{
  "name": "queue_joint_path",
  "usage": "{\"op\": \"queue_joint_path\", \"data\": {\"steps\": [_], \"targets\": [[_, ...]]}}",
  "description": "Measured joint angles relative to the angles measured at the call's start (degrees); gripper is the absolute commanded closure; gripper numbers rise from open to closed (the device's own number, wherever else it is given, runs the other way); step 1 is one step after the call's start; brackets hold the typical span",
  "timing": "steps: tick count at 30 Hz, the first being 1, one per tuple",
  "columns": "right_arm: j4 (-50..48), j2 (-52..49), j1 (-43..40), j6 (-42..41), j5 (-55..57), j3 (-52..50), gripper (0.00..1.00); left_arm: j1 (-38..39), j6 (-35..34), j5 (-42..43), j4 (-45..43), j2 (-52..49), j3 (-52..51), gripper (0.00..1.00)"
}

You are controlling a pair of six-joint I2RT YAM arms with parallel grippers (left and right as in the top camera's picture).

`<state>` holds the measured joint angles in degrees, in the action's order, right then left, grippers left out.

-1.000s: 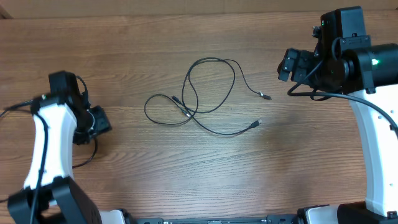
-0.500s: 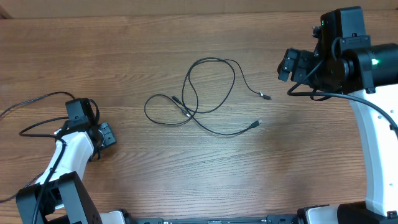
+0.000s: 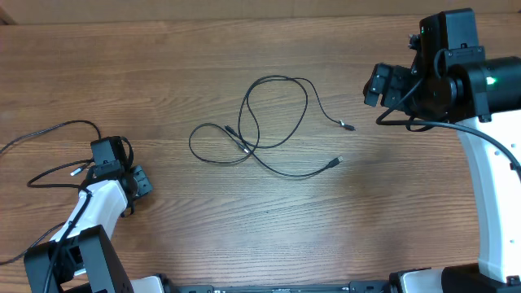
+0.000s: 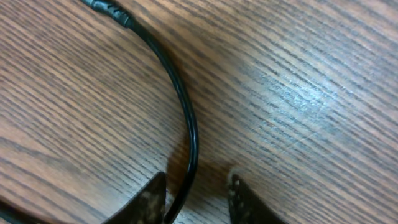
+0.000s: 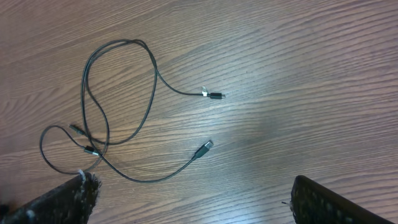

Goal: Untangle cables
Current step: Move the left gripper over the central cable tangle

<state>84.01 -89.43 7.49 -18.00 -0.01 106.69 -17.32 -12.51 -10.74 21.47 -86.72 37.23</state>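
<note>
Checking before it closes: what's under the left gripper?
A black cord lies on the wooden table between the open fingers of the left gripper. Its lower stretch is out of view.

light bright, even | shadows soft | glare on table (image 4: 308,93) | focus sharp

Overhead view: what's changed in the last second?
The left gripper drew back toward the robot's own edge of the table as its arm folded low. Its jaws are open and it took hold of nothing. The cables and the right gripper stayed as they were.
</note>
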Motion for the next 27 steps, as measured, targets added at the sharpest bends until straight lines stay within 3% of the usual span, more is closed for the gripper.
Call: {"op": "queue_joint_path", "data": {"steps": [4,15,18,23,24,25,27], "targets": [[0.0,0.0,0.0,0.0,0.0,0.0,0.02,0.0,-0.3,1.7,-0.2,0.0,0.0,0.95],[0.0,0.0,0.0,0.0,0.0,0.0,0.02,0.0,-0.6,14.0,-4.6,-0.2,1.9,0.95],[0.0,0.0,0.0,0.0,0.0,0.0,0.02,0.0,-0.6,20.2,-5.9,-0.5,11.2,0.96],[0.0,0.0,0.0,0.0,0.0,0.0,0.02,0.0,-0.6,21.5,-7.0,-0.5,26.8,0.96],[0.0,0.0,0.0,0.0,0.0,0.0,0.03,0.0,-0.6,20.7,-7.3,-0.5,28.5,0.92],[0.0,0.0,0.0,0.0,0.0,0.0,0.02,0.0,-0.6,19.4,-7.3,-0.5,30.1,0.72],[0.0,0.0,0.0,0.0,0.0,0.0,0.02,0.0,-0.2,18.2,-7.1,-0.5,31.3,0.49]]}}
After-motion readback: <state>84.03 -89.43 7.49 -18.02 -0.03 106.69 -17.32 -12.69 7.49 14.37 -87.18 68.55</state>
